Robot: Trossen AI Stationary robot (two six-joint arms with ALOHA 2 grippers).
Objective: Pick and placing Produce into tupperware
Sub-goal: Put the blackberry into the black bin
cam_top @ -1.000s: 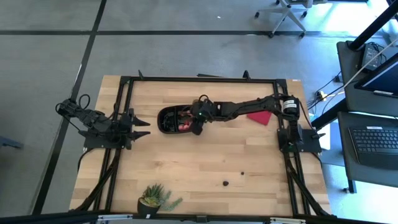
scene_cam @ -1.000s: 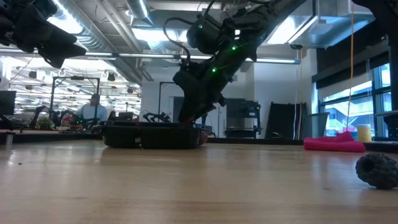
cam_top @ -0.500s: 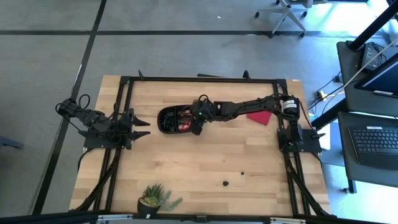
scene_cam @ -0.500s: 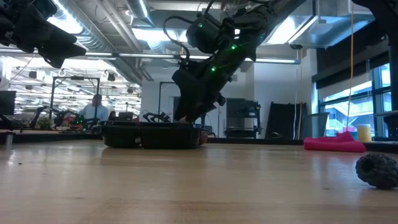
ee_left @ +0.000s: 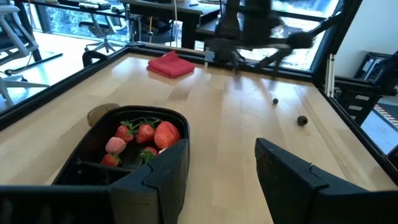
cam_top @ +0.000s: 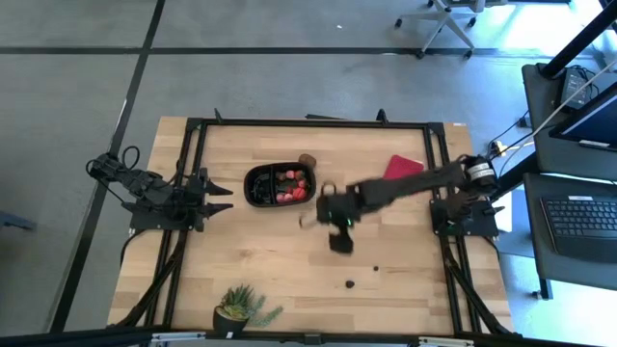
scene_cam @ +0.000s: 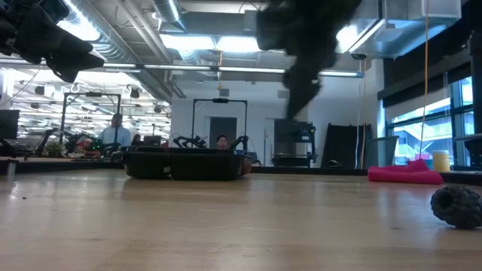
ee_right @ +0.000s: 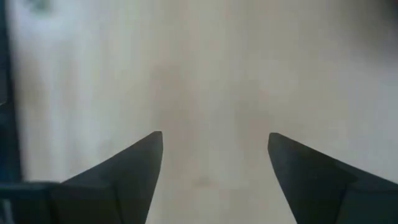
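The black tupperware tray sits on the table's far middle, with red fruit pieces in its right part. In the left wrist view the tray holds green-topped red pieces. A brown round piece lies on the wood at the tray's far right corner. Two dark berries lie nearer the near edge. My right gripper is open and blurred over the table's middle, right of the tray; its wrist view shows only bare wood between the fingers. My left gripper waits open at the left edge.
A flat red square object lies near the far right. A green spiky potted plant stands at the near edge. In the low view a dark berry lies close at the right. Bare wood lies between the tray and the berries.
My right gripper has come up out of the tray and swung fast toward the table's near-right, over the middle. The red fruit in the tray and the brown piece beside it, covered by the arm before, now show.
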